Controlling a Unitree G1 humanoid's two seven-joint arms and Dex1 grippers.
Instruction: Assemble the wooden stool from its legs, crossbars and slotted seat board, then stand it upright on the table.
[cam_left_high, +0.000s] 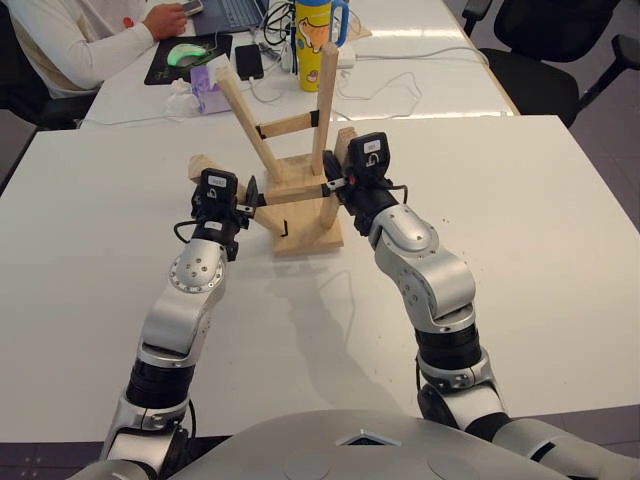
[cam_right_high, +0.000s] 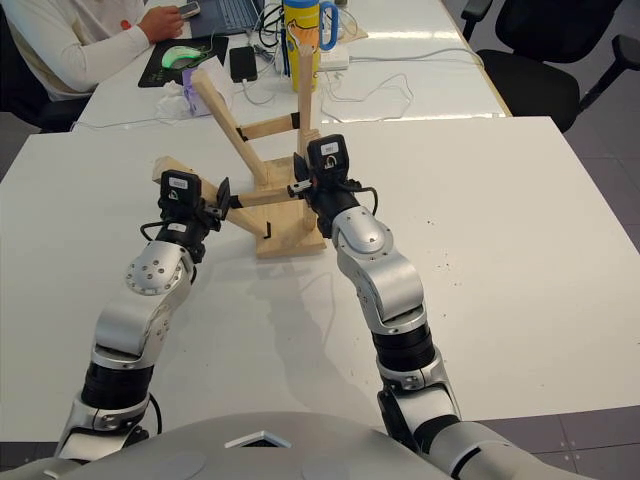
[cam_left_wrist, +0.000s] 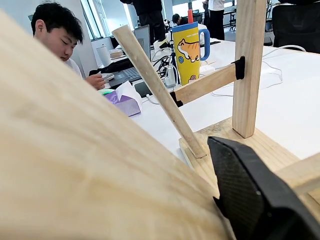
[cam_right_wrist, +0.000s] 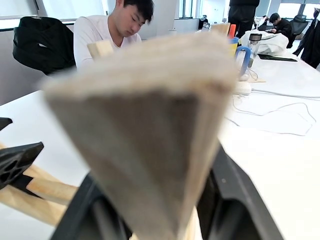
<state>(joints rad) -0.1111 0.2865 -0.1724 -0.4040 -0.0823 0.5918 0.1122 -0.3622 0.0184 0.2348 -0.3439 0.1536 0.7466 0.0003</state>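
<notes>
The slotted seat board lies flat on the white table. Two legs stand up from its far side, joined by a crossbar. On the near side, a second crossbar spans two more legs. My left gripper is shut on the left leg, which leans outward. My right gripper is shut on the right leg, whose foot meets the board. In the wrist views, the held legs fill the foreground beside black fingers.
A second table behind holds a yellow cup, a tissue box, a black phone, cables and a mouse pad; a person works at a laptop there. The white table has free room left, right and in front.
</notes>
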